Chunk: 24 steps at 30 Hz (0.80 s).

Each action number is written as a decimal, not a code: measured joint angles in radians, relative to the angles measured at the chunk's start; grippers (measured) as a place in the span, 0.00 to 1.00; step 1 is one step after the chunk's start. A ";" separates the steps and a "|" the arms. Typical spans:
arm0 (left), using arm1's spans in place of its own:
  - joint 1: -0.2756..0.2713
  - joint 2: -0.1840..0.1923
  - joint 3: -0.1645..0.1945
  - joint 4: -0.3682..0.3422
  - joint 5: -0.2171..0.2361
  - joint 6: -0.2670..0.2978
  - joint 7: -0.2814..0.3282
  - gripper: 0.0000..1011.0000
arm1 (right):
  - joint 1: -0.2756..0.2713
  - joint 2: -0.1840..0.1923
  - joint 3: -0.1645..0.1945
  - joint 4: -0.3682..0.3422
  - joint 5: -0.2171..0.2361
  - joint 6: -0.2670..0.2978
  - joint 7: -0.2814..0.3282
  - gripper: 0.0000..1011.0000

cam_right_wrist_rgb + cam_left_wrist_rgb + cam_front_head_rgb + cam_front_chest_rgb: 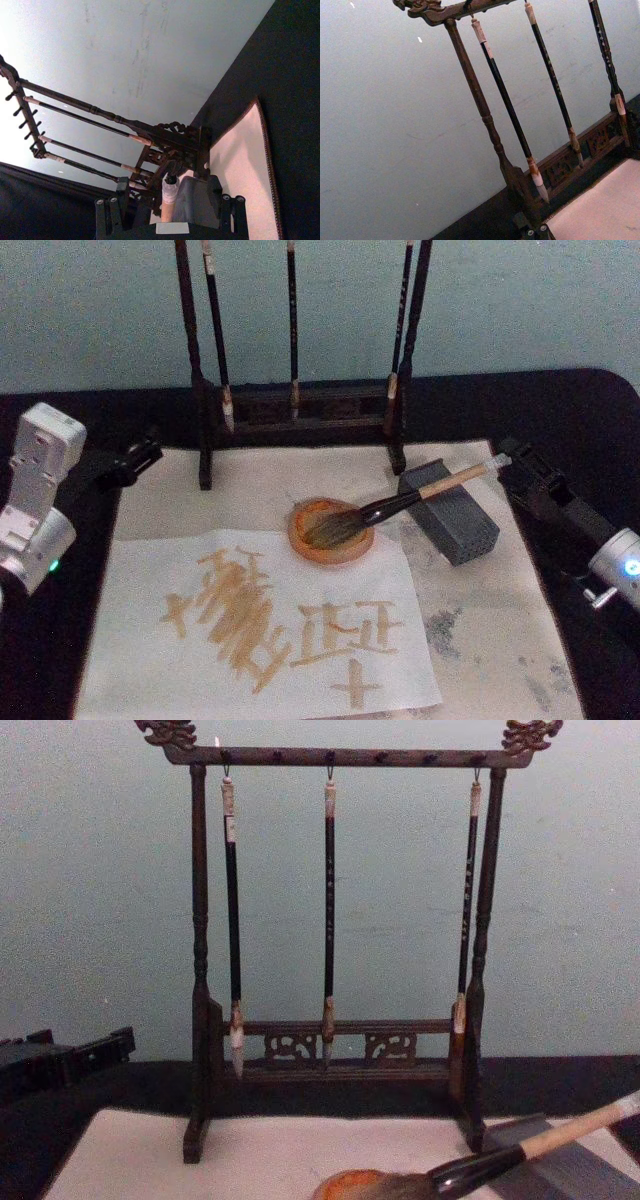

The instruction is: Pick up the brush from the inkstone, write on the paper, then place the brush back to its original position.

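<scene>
– Tan handle, black collar: where does the brush [400, 505] lie?
– Its handle end sits between the fingers [230, 215] of my right hand [515, 462]. That hand is spread wide and grips nothing, as far as I can see. Away from the hand, the handle crosses a grey block [465, 530], and the bristles rest in the inkstone [345, 556] at the far end.
– And the paper [130, 680]?
– Past the inkstone from the right hand, flat on the felt mat [500, 620], and carrying several tan characters [240, 615]. I judge the writing still to come and the brush lying in its resting place. What's next, I'd say, is to close the right hand on the handle. A pick-up is about to begin.
– Left hand [135, 458]?
– Parked on the far side of the paper from the right hand, just off the sheet's corner, near the brush rack [205, 440]. It is spread wide.
</scene>
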 joint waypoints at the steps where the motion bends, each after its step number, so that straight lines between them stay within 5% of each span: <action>1: 0.000 0.000 0.000 0.000 0.000 0.000 0.000 0.99 | 0.000 0.000 0.001 0.000 0.000 0.000 0.000 0.99; 13: 0.000 0.000 0.000 0.000 0.000 0.000 0.000 0.99 | -0.003 -0.001 0.003 -0.002 0.000 0.000 0.001 0.96; 24: 0.000 0.000 0.000 0.000 0.000 0.000 0.000 0.99 | -0.003 -0.001 0.005 -0.003 -0.001 -0.001 0.001 0.63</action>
